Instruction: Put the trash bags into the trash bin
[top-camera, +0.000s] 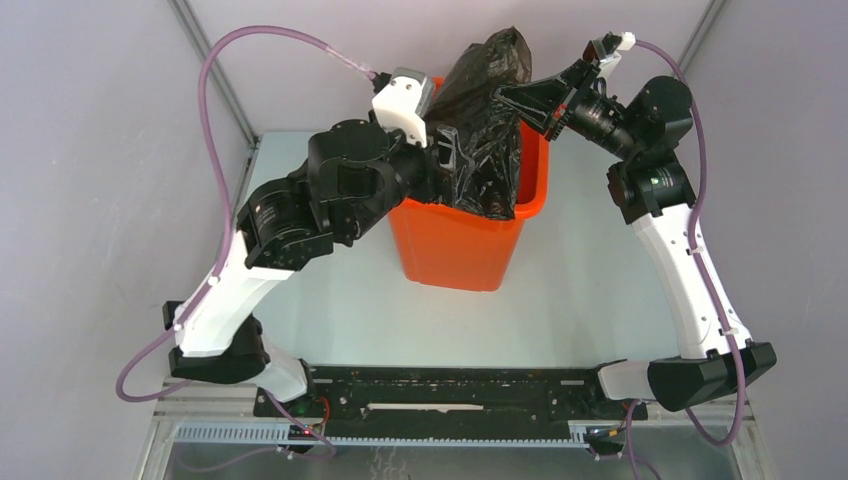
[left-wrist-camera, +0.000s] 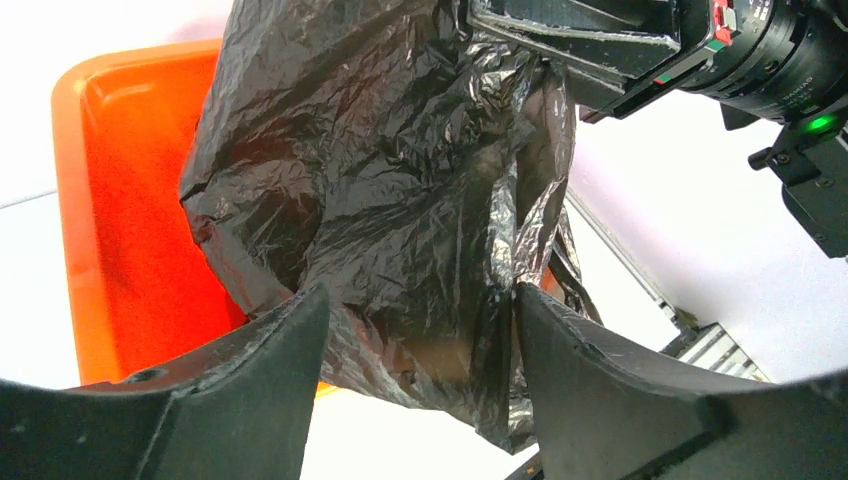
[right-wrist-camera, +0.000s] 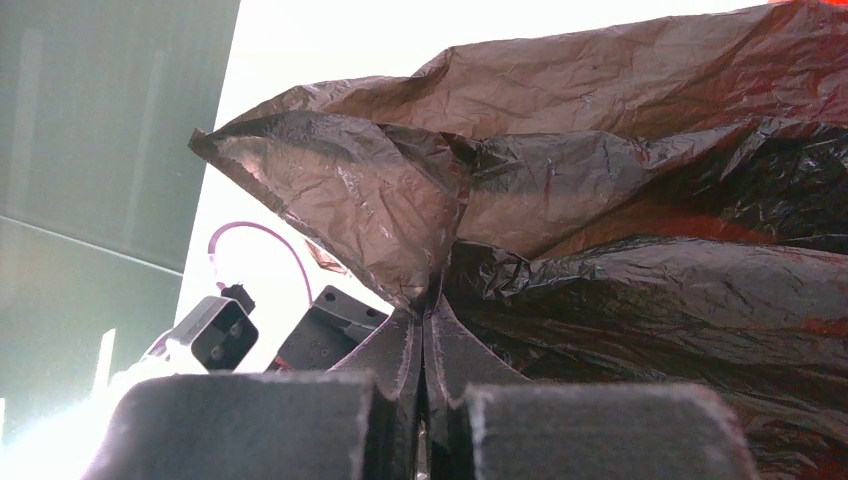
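The orange trash bin (top-camera: 460, 245) stands upright in the middle of the table. The black trash bag (top-camera: 488, 130) hangs half inside it, and a flap spills over the near rim. My right gripper (top-camera: 503, 95) is above the bin's far right corner, shut on a fold of the bag (right-wrist-camera: 425, 300) and holding its top up. My left gripper (top-camera: 455, 150) reaches in from the left at rim height. In the left wrist view its fingers (left-wrist-camera: 290, 340) stand wide apart, with a loose bulge of the bag (left-wrist-camera: 400, 200) between them and the bin's inner wall (left-wrist-camera: 120, 200) to the left.
The pale table top (top-camera: 590, 300) extends around the bin. A black mounting rail (top-camera: 450, 400) runs along the near edge between the arm bases. Grey walls close in on both sides. My right arm's wrist (left-wrist-camera: 720, 50) hangs to the right of the bag.
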